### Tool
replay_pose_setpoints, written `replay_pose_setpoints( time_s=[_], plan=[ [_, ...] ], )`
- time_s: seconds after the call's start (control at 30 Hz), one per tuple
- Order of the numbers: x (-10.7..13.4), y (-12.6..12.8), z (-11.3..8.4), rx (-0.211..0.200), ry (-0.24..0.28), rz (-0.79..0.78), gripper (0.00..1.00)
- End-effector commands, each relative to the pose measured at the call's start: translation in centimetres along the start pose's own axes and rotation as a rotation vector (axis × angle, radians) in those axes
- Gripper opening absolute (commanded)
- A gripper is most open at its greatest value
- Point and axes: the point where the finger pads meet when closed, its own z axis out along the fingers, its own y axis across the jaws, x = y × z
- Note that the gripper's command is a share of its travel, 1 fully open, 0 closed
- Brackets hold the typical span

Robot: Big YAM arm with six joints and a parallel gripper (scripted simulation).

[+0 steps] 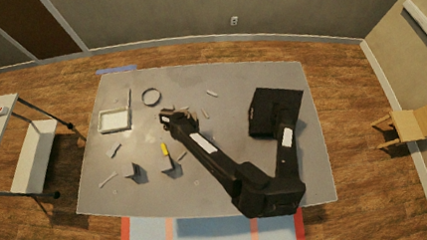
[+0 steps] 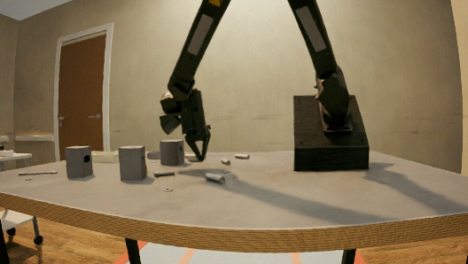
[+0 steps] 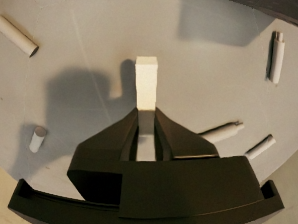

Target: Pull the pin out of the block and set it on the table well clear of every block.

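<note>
Now pin (image 3: 147, 83) clamped between fingers, tip protruding beyond

Grey table (image 2: 284, 199) carries three grey blocks (image 2: 132, 163), scattered pegs (image 2: 215, 178), black pedestal (image 2: 310, 155)

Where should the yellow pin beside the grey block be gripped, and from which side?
Grip the yellow pin on its exposed shaft, coming from above with the jaws across it. It seems to lie level, jutting from the grey block. The end effector now holds a cream peg.
</note>
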Motion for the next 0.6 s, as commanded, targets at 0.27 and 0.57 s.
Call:
replay_pose_setpoints(
  time_s=[0.27, 0.57],
  plan=[
    [0.66, -0.35, 2.15, -0.009, 0.037, 0.026, 0.00],
    [0.70, -0.40, 2.30, -0.010, 0.039, 0.028, 0.00]
  ],
)
